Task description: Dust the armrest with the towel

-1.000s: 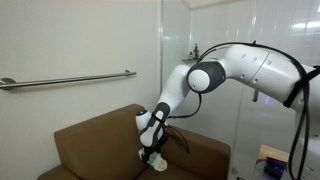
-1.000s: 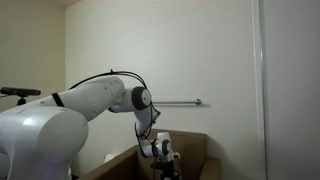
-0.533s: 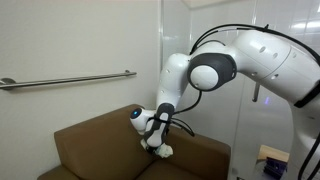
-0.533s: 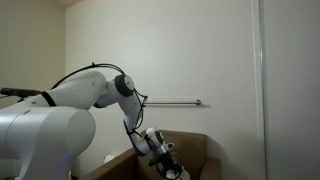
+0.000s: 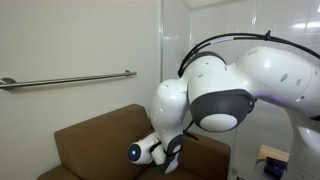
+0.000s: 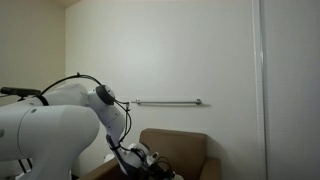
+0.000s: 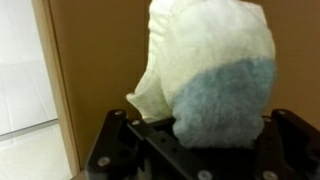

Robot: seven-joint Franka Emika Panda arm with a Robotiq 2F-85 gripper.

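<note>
The towel (image 7: pixel 210 70) is cream with a blue-grey patch and fills the middle of the wrist view, bunched between the black fingers of my gripper (image 7: pixel 200 135), which is shut on it. Behind it is the brown chair surface (image 7: pixel 100 50). In an exterior view the brown armchair (image 5: pixel 90 145) stands against the wall, and my wrist and gripper (image 5: pixel 160 152) are low at its near armrest (image 5: pixel 205 155); the towel is hidden there by the arm. In an exterior view the gripper (image 6: pixel 150 165) is low beside the chair (image 6: pixel 180 150).
A metal grab rail (image 5: pixel 70 80) runs along the wall above the chair; it also shows in an exterior view (image 6: pixel 165 102). A glass partition (image 5: pixel 210 40) stands behind the arm. The arm's big body (image 6: pixel 40 135) fills the lower left of an exterior view. Pale floor (image 7: pixel 25 140) lies beside the chair.
The arm has swung toward the camera, carrying the gripper and towel slightly up and along the armrest toward its front end. The towel, visible under the gripper earlier, is now hidden in the exterior views.
</note>
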